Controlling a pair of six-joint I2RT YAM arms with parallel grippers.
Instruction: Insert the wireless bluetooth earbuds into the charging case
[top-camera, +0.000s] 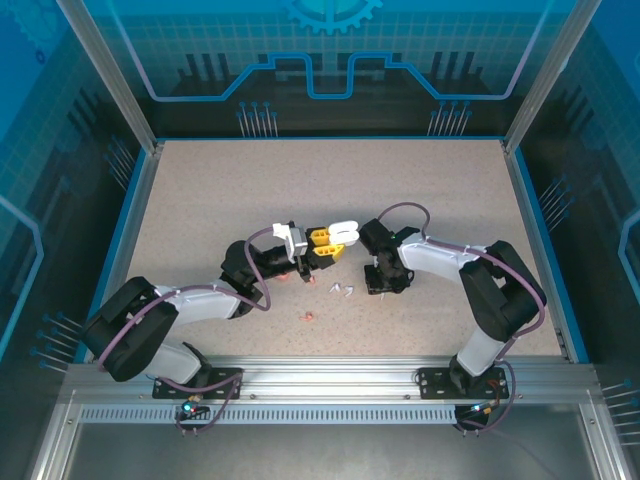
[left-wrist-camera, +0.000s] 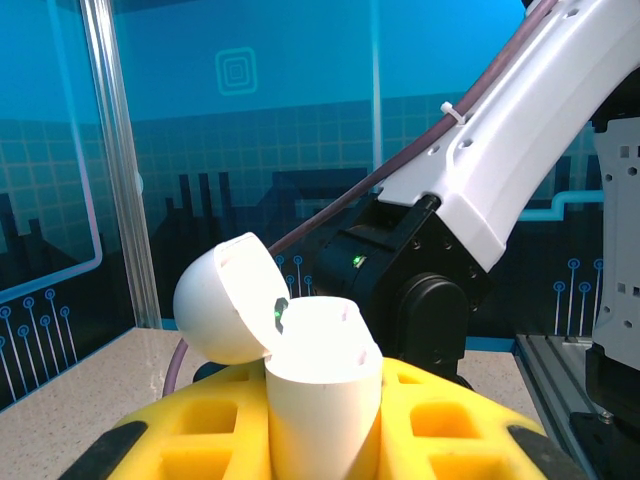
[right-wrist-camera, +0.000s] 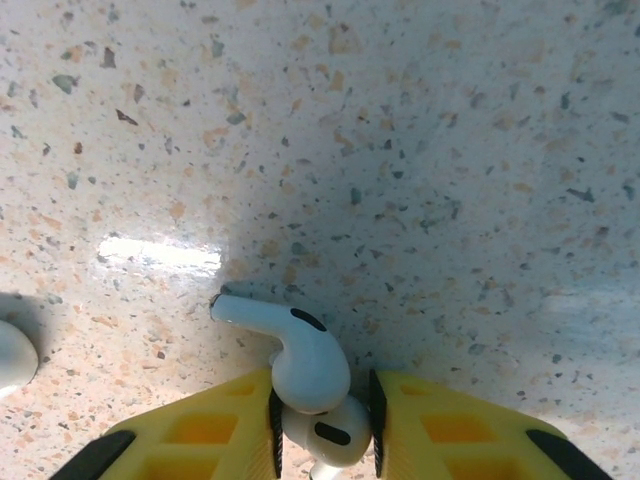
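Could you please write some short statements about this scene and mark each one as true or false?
1. The left gripper holds the charging case with its lid open. True.
2. The right gripper hangs high above the table. False: it is down at the table, closed around a white earbud.
3. The earbud in the right gripper is pinkish-red. False: it is white.
4. A pinkish-red earbud lies on the table. True.

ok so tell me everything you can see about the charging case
The charging case is white, glossy, plastic-looking, with rounded edges. Its domed lid is flipped open to one side, and a small green light shows near the hinge. It stands roughly upright, clamped between the yellow fingers of the left hand.
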